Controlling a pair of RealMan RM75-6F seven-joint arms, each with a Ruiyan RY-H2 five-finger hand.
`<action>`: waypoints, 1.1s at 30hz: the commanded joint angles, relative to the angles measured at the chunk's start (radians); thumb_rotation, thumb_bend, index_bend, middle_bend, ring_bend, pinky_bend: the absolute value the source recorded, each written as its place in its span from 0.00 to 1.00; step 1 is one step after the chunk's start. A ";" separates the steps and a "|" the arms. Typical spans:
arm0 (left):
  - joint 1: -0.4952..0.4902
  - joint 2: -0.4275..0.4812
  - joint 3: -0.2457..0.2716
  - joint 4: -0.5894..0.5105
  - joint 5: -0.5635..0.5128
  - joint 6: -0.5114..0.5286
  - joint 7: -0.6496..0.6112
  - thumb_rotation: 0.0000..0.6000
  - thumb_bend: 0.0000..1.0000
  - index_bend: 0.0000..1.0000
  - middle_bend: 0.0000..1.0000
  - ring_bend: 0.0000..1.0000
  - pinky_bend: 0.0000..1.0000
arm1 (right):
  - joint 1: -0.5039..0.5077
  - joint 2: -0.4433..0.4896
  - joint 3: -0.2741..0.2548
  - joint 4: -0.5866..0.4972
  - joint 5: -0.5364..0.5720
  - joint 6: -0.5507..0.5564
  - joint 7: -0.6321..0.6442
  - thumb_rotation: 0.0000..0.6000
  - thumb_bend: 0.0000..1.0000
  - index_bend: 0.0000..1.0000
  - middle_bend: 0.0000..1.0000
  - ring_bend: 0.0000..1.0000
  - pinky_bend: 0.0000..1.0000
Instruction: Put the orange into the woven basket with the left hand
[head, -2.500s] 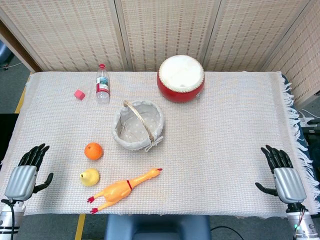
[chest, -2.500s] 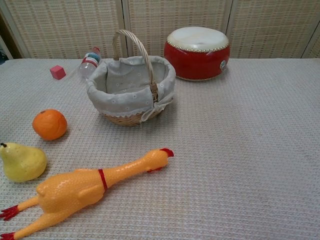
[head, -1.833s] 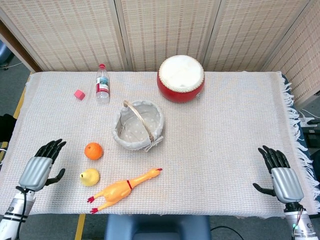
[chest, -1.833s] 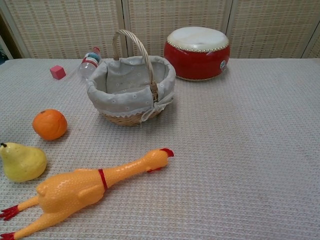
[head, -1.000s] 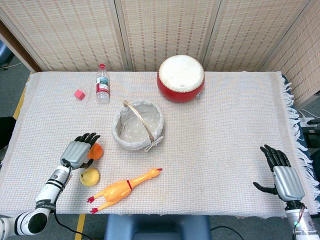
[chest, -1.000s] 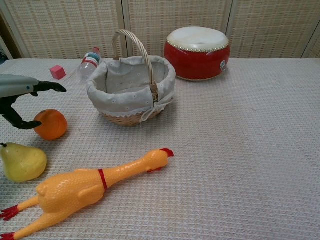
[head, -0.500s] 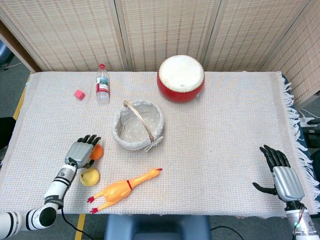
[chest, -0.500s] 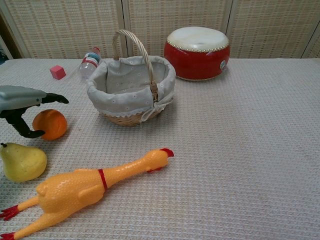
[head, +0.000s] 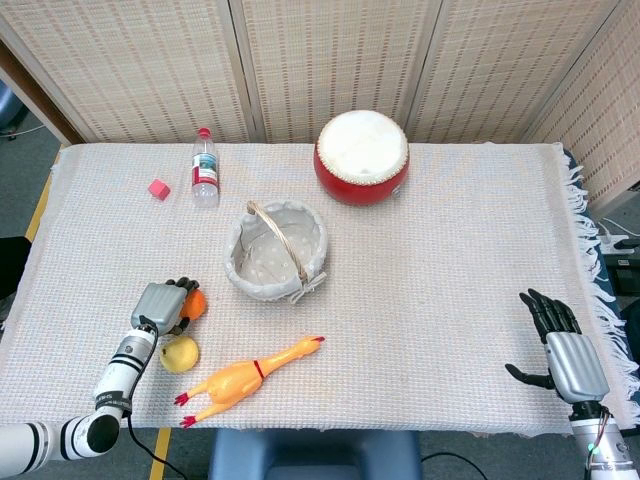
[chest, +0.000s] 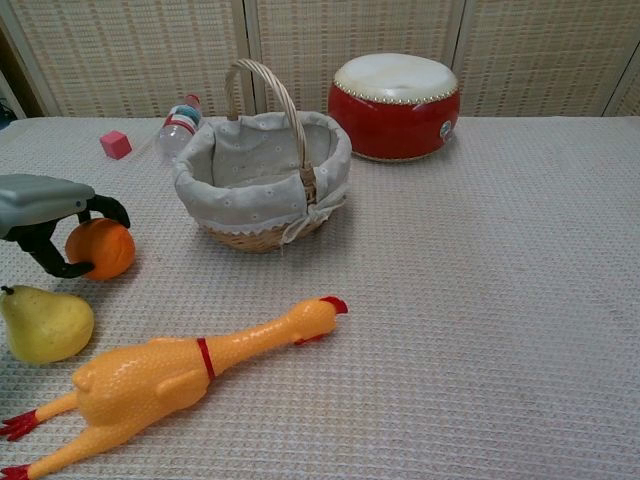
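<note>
Left of the lined woven basket (chest: 262, 180), the grey left hand (chest: 45, 215) curls its dark fingers (chest: 112, 209) around the round orange (chest: 101, 248), which sits on the table just beyond the yellow pear (chest: 44, 324). A shallow grip could let the fruit roll free on lifting, or catch the basket's rim. Far right of the basket, the right hand (head: 565, 352) rests with fingers spread, holding nothing.

A red drum (head: 361, 157) with a cream top, a yellow pear (head: 179, 353), an orange rubber chicken (head: 246, 380) with red feet
</note>
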 joint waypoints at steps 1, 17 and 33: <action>0.008 0.004 -0.007 -0.001 0.017 0.023 -0.014 1.00 0.63 0.71 0.66 0.62 0.75 | 0.000 0.001 0.000 -0.001 0.000 0.000 0.001 1.00 0.03 0.00 0.00 0.00 0.00; 0.051 0.036 -0.182 -0.077 -0.012 0.208 -0.179 1.00 0.64 0.74 0.67 0.64 0.74 | 0.000 0.003 -0.001 -0.002 -0.004 0.002 0.004 1.00 0.03 0.00 0.00 0.00 0.00; 0.056 0.048 -0.241 -0.245 0.084 0.285 -0.204 1.00 0.64 0.72 0.67 0.63 0.73 | -0.003 0.003 -0.003 -0.005 -0.010 0.009 0.008 1.00 0.03 0.00 0.00 0.00 0.00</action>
